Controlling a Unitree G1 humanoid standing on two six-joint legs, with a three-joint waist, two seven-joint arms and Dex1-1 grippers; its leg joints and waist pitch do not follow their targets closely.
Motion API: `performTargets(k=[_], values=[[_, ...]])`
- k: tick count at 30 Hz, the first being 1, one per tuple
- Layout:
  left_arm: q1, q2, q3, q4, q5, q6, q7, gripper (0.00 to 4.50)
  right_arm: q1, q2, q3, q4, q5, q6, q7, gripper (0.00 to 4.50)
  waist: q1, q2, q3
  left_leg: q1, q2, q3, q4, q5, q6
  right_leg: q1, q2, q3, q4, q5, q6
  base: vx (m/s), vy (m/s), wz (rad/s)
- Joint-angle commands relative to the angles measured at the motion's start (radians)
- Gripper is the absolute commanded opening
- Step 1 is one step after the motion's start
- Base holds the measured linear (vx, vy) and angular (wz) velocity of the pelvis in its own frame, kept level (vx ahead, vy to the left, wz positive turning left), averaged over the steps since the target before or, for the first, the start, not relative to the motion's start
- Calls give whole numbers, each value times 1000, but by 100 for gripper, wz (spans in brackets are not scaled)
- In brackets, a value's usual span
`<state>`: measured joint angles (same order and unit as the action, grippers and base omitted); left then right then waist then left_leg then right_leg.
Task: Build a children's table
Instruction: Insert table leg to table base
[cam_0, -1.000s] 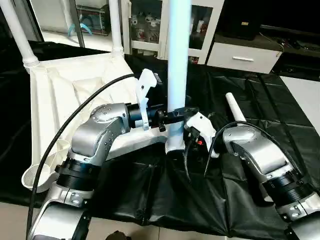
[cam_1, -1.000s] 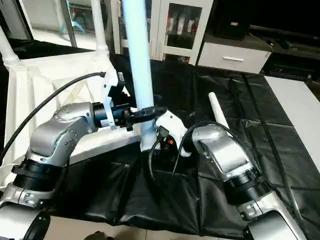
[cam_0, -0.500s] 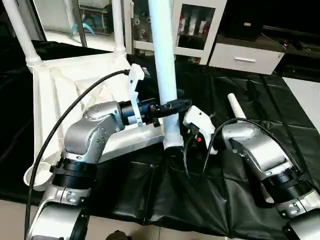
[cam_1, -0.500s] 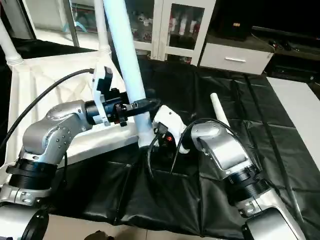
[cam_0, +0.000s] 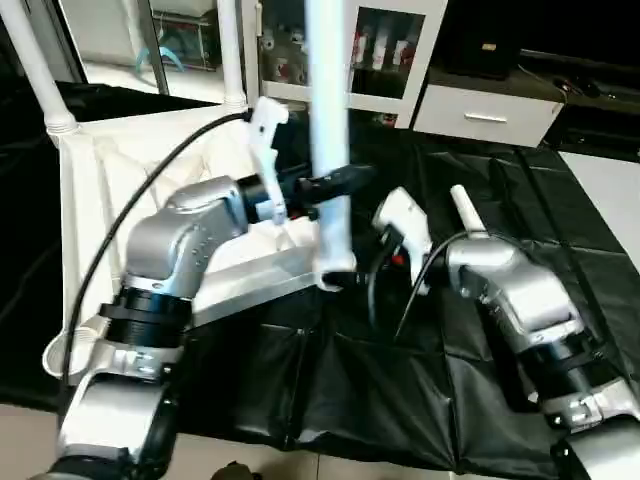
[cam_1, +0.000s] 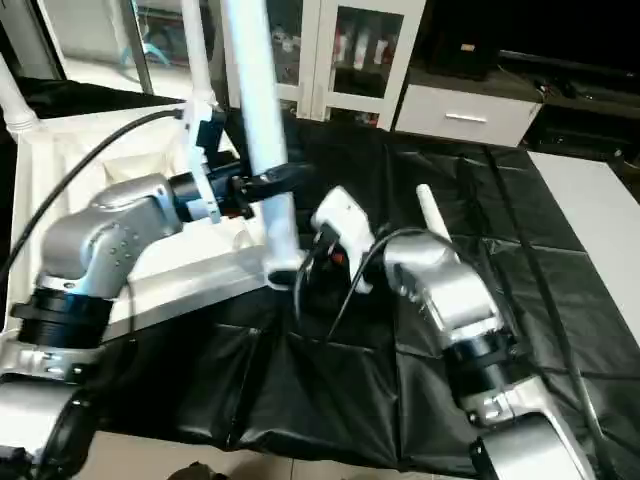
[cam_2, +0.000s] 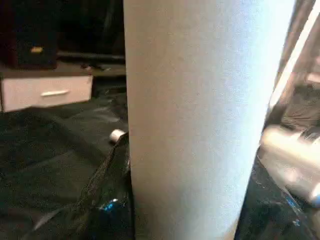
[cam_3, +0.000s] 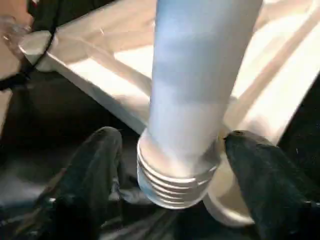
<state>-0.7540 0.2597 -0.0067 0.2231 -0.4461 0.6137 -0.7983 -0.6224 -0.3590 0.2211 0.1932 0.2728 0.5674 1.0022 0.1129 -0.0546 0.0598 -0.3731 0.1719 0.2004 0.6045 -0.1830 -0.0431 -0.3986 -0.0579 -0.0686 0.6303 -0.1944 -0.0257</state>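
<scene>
The children's table top (cam_0: 100, 190) lies upside down, ribs up, on the black cloth at the left. Two white legs (cam_0: 38, 70) (cam_0: 230, 55) stand in its far corner sockets. My left gripper (cam_0: 335, 183) is shut on a third leg (cam_0: 328, 100), holding it upright at the near right corner. That leg's ribbed end (cam_3: 175, 175) hangs just beside the round corner socket (cam_3: 227, 207). My right gripper (cam_3: 175, 170) is open, with its fingers (cam_3: 95, 170) standing on either side of the ribbed end, apart from it. A fourth leg (cam_0: 466, 212) lies loose on the cloth beside my right forearm.
The black cloth (cam_0: 520, 190) covers the work table to its near edge, with pale floor (cam_0: 250, 455) below. A glass-door cabinet (cam_0: 400, 50) and a white drawer unit (cam_0: 490, 115) stand behind. A black cable (cam_0: 130, 230) loops over my left arm.
The held leg has swung from leaning left back to upright, and its end sits a little further left. My right gripper's fingers have spread wider around the ribbed end.
</scene>
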Motion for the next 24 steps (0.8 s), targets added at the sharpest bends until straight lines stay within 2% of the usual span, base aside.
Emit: performTargets(k=[1, 2, 3, 6, 9, 13, 15, 23, 24], values=[[-23, -4, 4, -3, -9, 16, 7, 187, -20, -14, -29, -38, 30, 22, 25, 384, 4, 6, -71, 20, 68, -36, -65, -118, 14, 54, -101, 60, -67, -99, -212, 0, 0, 0], [-25, -4, 5, -3, -10, 21, 13, 187, -26, -17, -35, -40, 41, 31, 34, 384, 4, 6, -72, 21, 68, -36, -64, -118, 13, 54, -100, 60, -66, -96, -213, 0, 0, 0], [-26, -4, 6, -4, -13, 25, 14, 187, -32, -19, -39, -44, 50, 41, 41, 419, 5, 5, -72, 23, 68, -35, -64, -117, 14, 53, -100, 60, -65, -88, -214, 0, 0, 0], [-30, -10, 15, -10, -28, 47, 28, 187, -54, -25, -54, -46, 75, 71, 54, 424, 8, 6, -71, 21, 68, -35, -64, -122, 10, 53, -102, 60, -67, -103, -216, 0, 0, 0], [-32, -13, 19, -16, -33, 55, 32, 187, -59, -33, -45, -42, 71, 73, 58, 450, 9, 5, -71, 21, 67, -35, -64, -126, 4, 53, -102, 60, -69, -118, -210, 0, 0, 0], [-32, -16, 22, -24, -40, 67, 29, 187, -74, -20, -13, -5, 26, 62, 28, 450, 7, 4, -72, 18, 65, -36, -63, -112, 2, 54, -102, 59, -67, -105, -210, 0, 0, 0], [-35, -19, 25, -22, -39, 67, 37, 187, -88, 13, 3, 31, -14, 68, -48, 450, 5, 4, -73, 19, 65, -36, -63, -111, -2, 53, -103, 59, -68, -115, -212, 0, 0, 0], [-44, -24, 24, -15, -33, 55, 60, 186, -66, 89, 14, 27, -23, 92, -139, 450, 3, 6, -72, 20, 67, -36, -67, -114, -9, 52, -101, 60, -66, -95, -206, 0, 0, 0], [-45, -24, 23, -13, -31, 54, 60, 186, -64, 96, 15, 25, -25, 94, -143, 423, 3, 8, -72, 20, 66, -36, -67, -118, -11, 52, -103, 60, -67, -99, -204, 0, 0, 0]])
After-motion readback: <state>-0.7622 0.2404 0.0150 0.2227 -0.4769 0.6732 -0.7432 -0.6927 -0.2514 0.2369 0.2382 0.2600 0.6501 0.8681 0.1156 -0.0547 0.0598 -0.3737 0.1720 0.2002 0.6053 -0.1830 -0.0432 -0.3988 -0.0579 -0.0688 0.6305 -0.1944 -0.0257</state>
